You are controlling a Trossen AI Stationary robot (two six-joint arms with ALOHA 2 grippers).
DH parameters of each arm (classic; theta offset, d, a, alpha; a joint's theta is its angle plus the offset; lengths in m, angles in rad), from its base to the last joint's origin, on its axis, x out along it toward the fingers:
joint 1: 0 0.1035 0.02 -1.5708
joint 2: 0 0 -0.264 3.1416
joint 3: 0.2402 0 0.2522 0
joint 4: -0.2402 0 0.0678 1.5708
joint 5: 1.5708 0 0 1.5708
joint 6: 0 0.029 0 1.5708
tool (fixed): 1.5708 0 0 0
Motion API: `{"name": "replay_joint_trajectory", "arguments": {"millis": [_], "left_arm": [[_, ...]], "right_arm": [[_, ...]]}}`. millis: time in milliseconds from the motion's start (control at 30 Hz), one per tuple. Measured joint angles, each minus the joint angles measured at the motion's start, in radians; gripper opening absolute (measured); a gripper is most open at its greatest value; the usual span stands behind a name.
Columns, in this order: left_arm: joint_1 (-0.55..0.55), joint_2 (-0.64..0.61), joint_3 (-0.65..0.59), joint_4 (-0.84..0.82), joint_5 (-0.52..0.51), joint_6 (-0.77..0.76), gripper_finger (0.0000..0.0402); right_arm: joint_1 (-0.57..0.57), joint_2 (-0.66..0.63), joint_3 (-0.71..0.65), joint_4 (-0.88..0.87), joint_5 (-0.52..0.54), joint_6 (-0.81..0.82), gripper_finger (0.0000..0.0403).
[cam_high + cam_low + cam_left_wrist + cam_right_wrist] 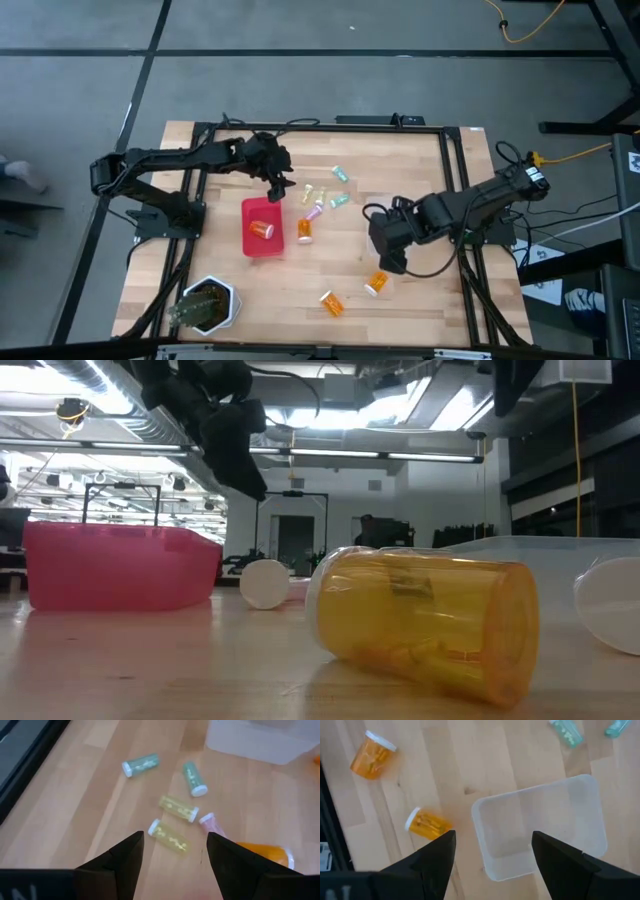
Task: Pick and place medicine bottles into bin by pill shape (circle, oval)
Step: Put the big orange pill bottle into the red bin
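Observation:
Several small vials lie on their sides on the wooden table: teal (141, 764) (194, 778), yellow-green (178, 808) (168, 836), pink (212, 822) and an orange one (305, 231). Another orange bottle (263, 229) lies in the pink bin (250, 245). Two orange bottles (372, 754) (427, 824) lie near the front; one fills the low view (425, 620). My left gripper (277, 192) hangs open and empty above the table between the pink bin's far edge and the vials (175, 837). My right gripper (492, 837) hangs open and empty above a clear bin (540, 830).
A white hexagonal pot (208, 305) with dark contents stands at the near left corner. A dark frame (455, 190) runs around the table top. Bare wood lies along the near edge between the pot and the orange bottles.

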Motion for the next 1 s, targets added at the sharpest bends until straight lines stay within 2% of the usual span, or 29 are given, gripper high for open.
{"name": "replay_joint_trajectory", "arguments": {"millis": [200, 367, 500, 667, 867, 1000], "left_arm": [[-0.025, 0.002, 0.000, -0.002, -0.001, -0.097, 0.0212], [-0.071, 0.004, 0.000, 0.007, -0.001, -0.100, 0.0212], [-0.126, 0.008, 0.000, 0.020, -0.003, -0.048, 0.0212], [-0.189, 0.011, 0.000, 0.036, -0.025, 0.014, 0.0212], [-0.224, 0.011, 0.000, 0.057, -0.026, 0.077, 0.0212], [-0.235, 0.011, 0.000, 0.067, -0.028, 0.065, 0.0212]], "right_arm": [[0.033, 0.000, 0.000, 0.005, 0.000, 0.078, 0.0264], [0.036, 0.000, 0.000, 0.024, 0.007, 0.113, 0.0264], [0.036, 0.000, 0.000, 0.051, 0.066, 0.133, 0.0264], [0.038, 0.000, 0.000, 0.069, 0.072, 0.128, 0.0264], [0.038, 0.000, 0.000, 0.068, 0.116, 0.108, 0.0264], [0.038, 0.000, 0.000, 0.068, 0.130, 0.105, 0.0264]]}}
